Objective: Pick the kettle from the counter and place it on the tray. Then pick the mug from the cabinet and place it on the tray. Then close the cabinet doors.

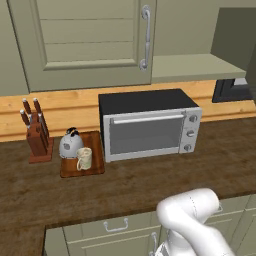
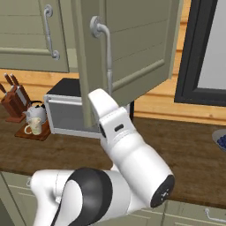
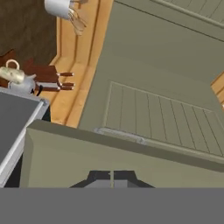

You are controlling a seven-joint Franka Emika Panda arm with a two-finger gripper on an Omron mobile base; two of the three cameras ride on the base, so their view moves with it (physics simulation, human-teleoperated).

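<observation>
The olive-green wall cabinet (image 1: 200, 67) has its left paneled door (image 1: 85, 42) shut and its right door (image 2: 128, 44) swung open. Below, on the dark brown wood-grain bench (image 1: 150, 185), a reddish-brown wooden tray (image 1: 95, 167) carries the silver-grey kettle (image 1: 71, 143) and cream mug (image 1: 84, 158), touching. The fingers (image 3: 113, 176) are pressed together, empty, at the open door's edge.

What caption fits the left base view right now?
Silver-grey domed kettle and cream mug sit on the reddish-brown wooden tray; left olive-green cabinet door is closed.

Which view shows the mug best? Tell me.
The left base view: the mug stands upright on the tray, in front of the kettle, nothing hiding it. The right base view shows it small at the left edge; the hand view, tiny and sideways.
</observation>
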